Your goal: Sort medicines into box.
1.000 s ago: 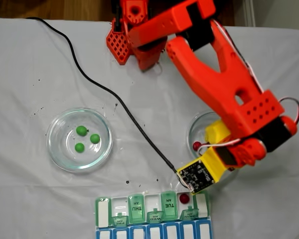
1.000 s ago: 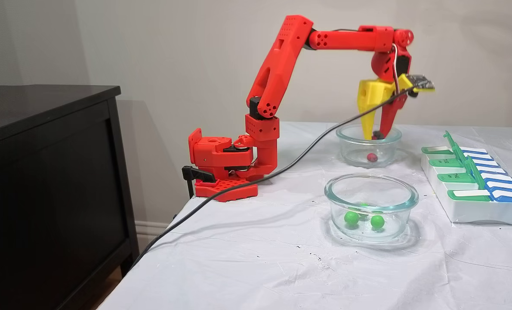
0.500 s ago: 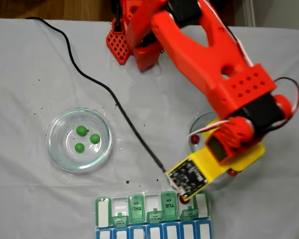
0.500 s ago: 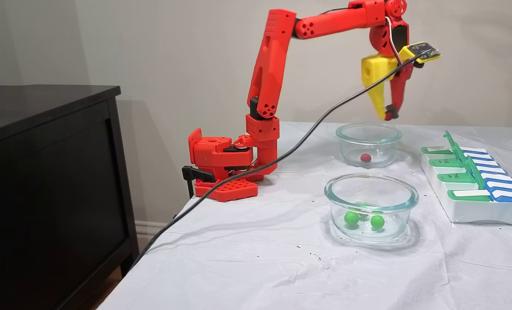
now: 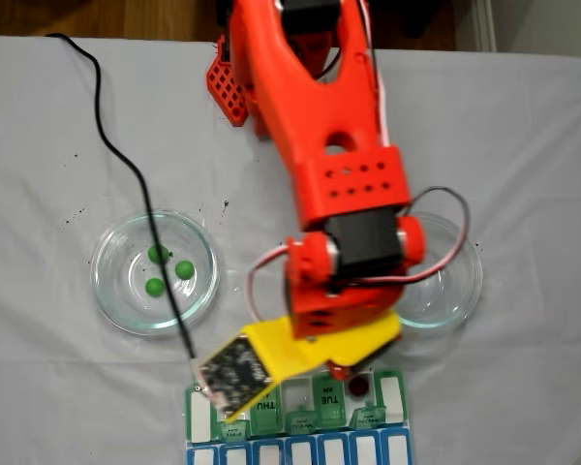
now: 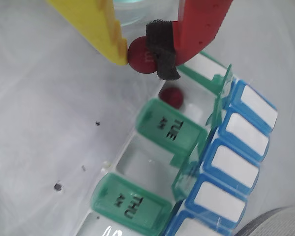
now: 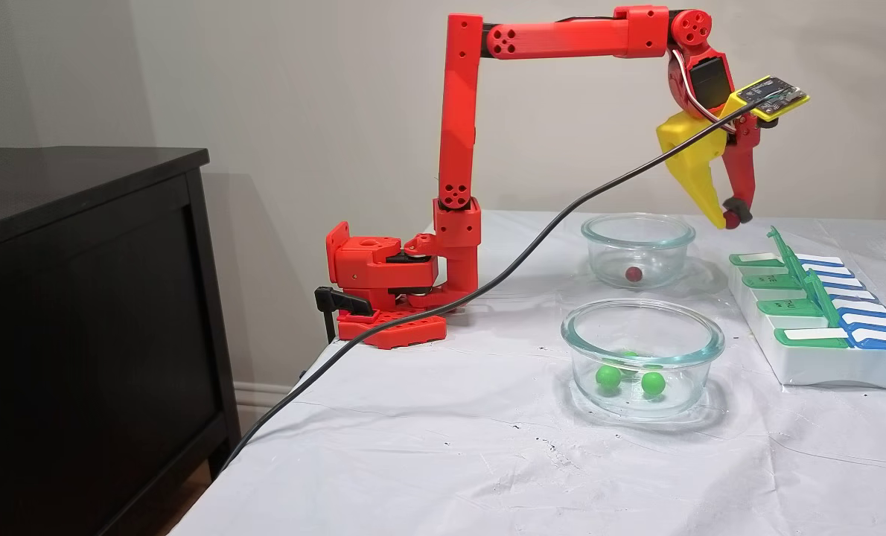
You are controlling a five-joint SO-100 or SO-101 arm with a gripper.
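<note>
My gripper [image 6: 142, 51] is shut on a dark red medicine ball [image 6: 139, 55], pinched between the yellow finger and the black-padded red finger. In a fixed view, the gripper [image 7: 727, 220] hangs above the table between the far glass dish [image 7: 638, 231] and the box [image 7: 823, 365]. Just below the held ball in the wrist view, another red ball [image 6: 172, 97] lies in an open compartment beside the green TUE lid [image 6: 172, 129]. That ball [image 5: 357, 385] also shows from above. One red ball [image 7: 633, 275] lies in the far dish. Three green balls [image 5: 158, 254] lie in the other dish [image 5: 107, 291].
A black cable [image 7: 488, 286] trails from the wrist camera board across the table and over the near dish [image 5: 174, 310] as seen from above. The red arm base [image 7: 383, 283] is clamped at the table's edge. A black cabinet [image 7: 78, 298] stands beside the table.
The gripper rose out of the far dish with a red ball and swung over to the box. One red ball stayed in that dish.
</note>
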